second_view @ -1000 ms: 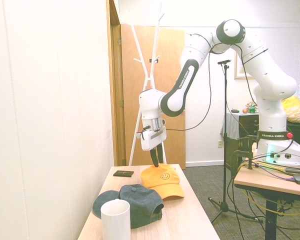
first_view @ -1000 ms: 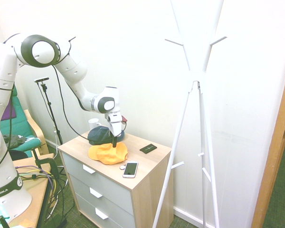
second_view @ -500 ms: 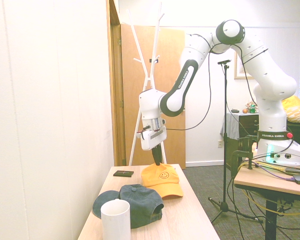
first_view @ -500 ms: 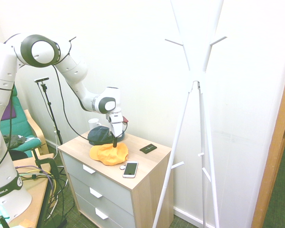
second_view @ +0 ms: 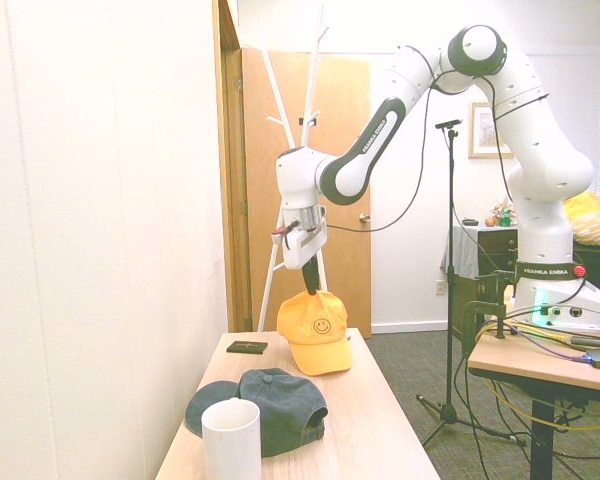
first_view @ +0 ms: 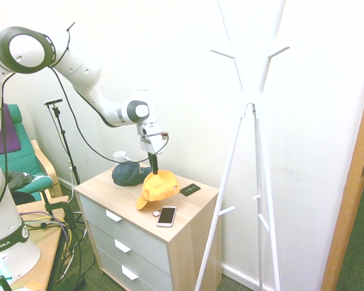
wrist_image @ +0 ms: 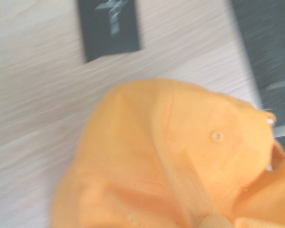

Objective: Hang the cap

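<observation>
Your end effector (first_view: pixel 153 170) clamped on cap (first_view: pixel 157 186) crown, cap partly lifted, brim still touching desk (first_view: pixel 188 206); dark cap (first_view: pixel 129 173) at its 9 o'clock.

Wrist view blurred; cap (wrist_image: pixel 180 175) cut off at bottom edge.

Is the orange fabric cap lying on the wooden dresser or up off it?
Partly off it: the orange fabric cap hangs from the shut hand, brim down, still touching the wooden dresser.
</observation>
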Robot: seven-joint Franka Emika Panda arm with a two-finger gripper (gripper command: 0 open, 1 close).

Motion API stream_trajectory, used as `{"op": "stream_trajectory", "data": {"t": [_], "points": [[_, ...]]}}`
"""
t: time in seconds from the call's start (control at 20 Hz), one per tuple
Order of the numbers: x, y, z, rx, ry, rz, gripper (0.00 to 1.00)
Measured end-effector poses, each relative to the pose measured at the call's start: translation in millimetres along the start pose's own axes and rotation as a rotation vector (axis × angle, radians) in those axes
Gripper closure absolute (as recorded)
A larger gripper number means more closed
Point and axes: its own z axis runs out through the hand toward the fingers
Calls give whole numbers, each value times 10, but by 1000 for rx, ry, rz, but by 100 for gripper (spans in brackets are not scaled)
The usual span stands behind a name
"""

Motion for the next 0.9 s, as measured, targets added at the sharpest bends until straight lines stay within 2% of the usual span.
{"op": "stream_trajectory", "data": {"t": [0.4,0.75,0.9], "points": [[410,447,-1263,-114,303,-21,100],[851,977,-2419,-211,546,26,100],[991,1201,-2746,-274,626,39,100]]}}
